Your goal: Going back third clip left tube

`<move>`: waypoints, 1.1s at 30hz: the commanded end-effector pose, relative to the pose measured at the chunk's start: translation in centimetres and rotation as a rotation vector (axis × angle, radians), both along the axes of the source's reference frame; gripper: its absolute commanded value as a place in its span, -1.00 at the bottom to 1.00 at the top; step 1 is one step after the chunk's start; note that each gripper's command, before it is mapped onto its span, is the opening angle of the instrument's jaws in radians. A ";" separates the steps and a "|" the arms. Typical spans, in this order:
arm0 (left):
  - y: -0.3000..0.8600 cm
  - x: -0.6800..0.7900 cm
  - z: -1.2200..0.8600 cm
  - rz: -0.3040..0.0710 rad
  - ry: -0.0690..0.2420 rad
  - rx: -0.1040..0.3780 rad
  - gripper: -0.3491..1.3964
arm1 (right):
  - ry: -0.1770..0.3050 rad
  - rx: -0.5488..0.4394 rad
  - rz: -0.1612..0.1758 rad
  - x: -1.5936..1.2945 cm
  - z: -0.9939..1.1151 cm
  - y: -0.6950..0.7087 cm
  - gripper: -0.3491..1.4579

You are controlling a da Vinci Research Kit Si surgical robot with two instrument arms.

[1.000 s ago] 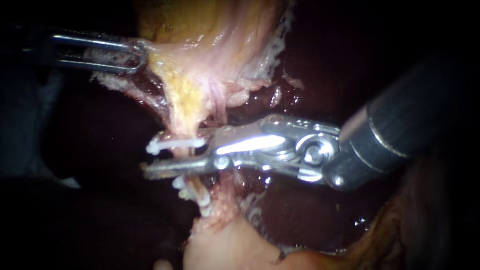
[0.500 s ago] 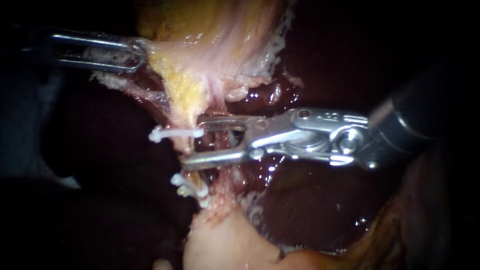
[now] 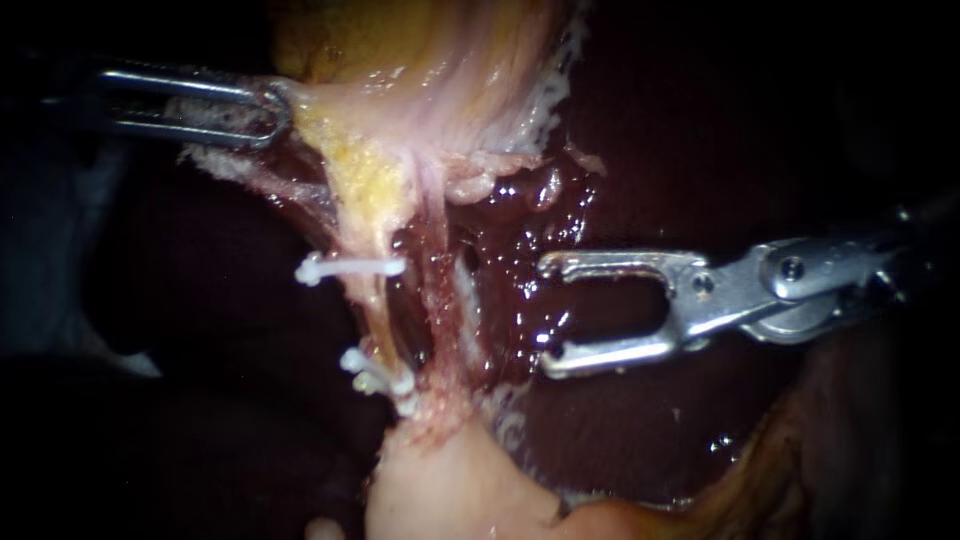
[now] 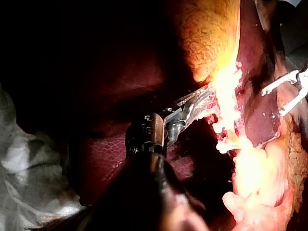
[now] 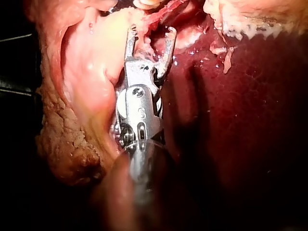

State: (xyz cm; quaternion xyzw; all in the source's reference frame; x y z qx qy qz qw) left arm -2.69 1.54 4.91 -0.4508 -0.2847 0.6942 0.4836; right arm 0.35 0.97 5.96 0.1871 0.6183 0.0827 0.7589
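Clip [image 3: 350, 267] sits across left tube [image 3: 375, 310]; right instrument [image 3: 545, 315] gapes, well apart.

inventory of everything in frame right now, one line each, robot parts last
gallbladder: one, yellow-pink, top centre.
liver: one, dark red, behind everything.
left tube: one, pale yellow, running down from the gallbladder.
second tube: one, pink, just right of the left tube.
clips: three it seems, white, on the left tube; one upper, two together lower.
left instrument: one, silver, end effector shut on the gallbladder edge.
right instrument: one, silver, end effector open, empty, right of the tubes.
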 end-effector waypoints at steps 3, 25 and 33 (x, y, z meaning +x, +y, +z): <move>0.00 -0.01 -0.01 0.000 0.000 0.000 -1.00 | 0.002 -0.005 -0.003 -0.07 -0.02 0.01 -0.06; -0.16 -0.53 0.42 0.014 0.012 -0.004 -1.00 | 0.003 -0.005 -0.005 -0.09 -0.03 0.00 -0.06; -0.14 -0.49 0.42 0.017 0.010 -0.003 -1.00 | 0.003 -0.004 -0.004 -0.08 -0.05 0.00 -0.06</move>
